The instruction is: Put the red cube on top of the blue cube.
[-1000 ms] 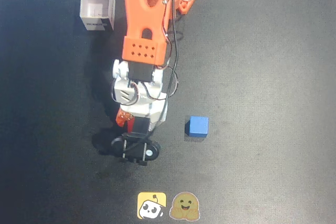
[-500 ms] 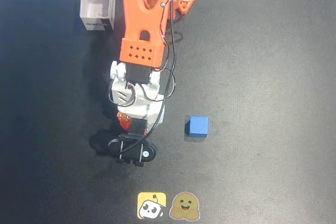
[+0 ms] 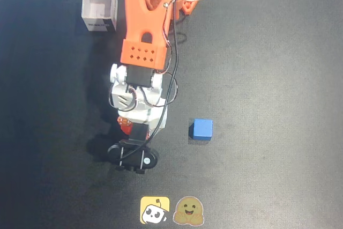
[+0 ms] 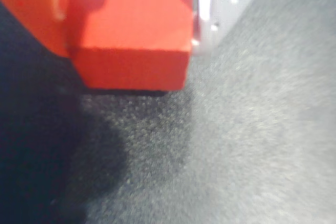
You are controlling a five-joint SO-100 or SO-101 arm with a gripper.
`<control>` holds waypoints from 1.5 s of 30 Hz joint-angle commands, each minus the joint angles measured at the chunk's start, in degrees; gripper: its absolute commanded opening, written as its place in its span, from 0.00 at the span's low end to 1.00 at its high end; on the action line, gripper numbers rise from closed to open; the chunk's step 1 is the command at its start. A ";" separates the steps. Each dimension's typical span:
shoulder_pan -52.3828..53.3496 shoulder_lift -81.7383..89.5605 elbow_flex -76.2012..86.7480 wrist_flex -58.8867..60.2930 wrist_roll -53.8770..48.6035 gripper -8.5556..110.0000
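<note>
Since a second ago the arm has eased toward eight o'clock in the overhead view, its black wrist end now a little lower and further left, while everything else lies as it did. Closest in the wrist view, the red cube fills the top left, pinched by the gripper between an orange finger and a pale one, its lower edge just over the dark mat. From above only a red sliver shows under the wrist. At three o'clock, apart, sits the blue cube. Far off at eleven o'clock stands the white box.
</note>
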 commanded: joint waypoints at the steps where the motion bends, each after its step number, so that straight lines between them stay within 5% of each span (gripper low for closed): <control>1: -1.05 2.02 -6.50 4.04 1.05 0.12; 30: -15.38 7.73 -14.77 7.56 9.14 0.12; 45: -14.59 1.76 -19.16 5.19 7.82 0.12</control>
